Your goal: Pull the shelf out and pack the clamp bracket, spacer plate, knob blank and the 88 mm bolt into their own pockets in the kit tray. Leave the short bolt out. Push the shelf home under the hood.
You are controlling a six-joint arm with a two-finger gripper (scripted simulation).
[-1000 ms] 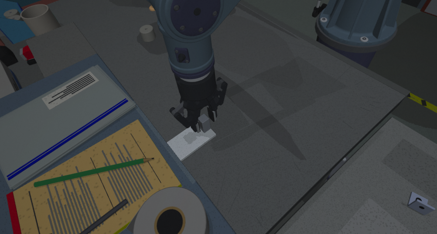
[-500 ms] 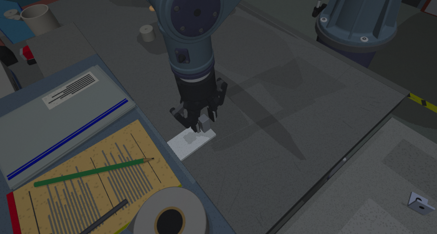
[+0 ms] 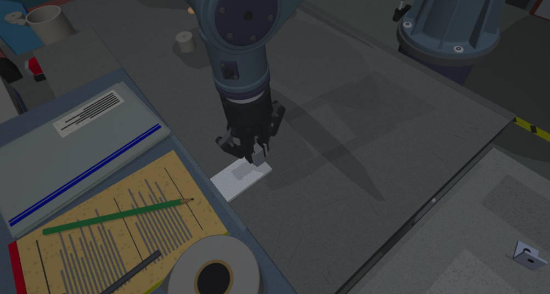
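The shelf's white pull tab (image 3: 240, 178) lies flat on the dark table beside the blue hood's edge, and my gripper (image 3: 257, 158) stands straight down on its far end, closed on the grey block that stands there. The tab's near end points toward the hood. The clamp bracket (image 3: 529, 255), a small grey angle piece with holes, sits far off at the lower right on a lighter surface. A small beige cylinder, the knob blank (image 3: 185, 41), stands upright on the table behind the arm. One bolt shows in part at the top, just left of the arm; no tray shows here, and of the shelf only the tab.
The blue top of the hood on the left carries a grey booklet (image 3: 77, 153), a tan sheet with a green pencil (image 3: 115, 215) and a tape roll (image 3: 215, 269). My own arm's base (image 3: 450, 23) stands at the upper right. A table edge runs diagonally at right.
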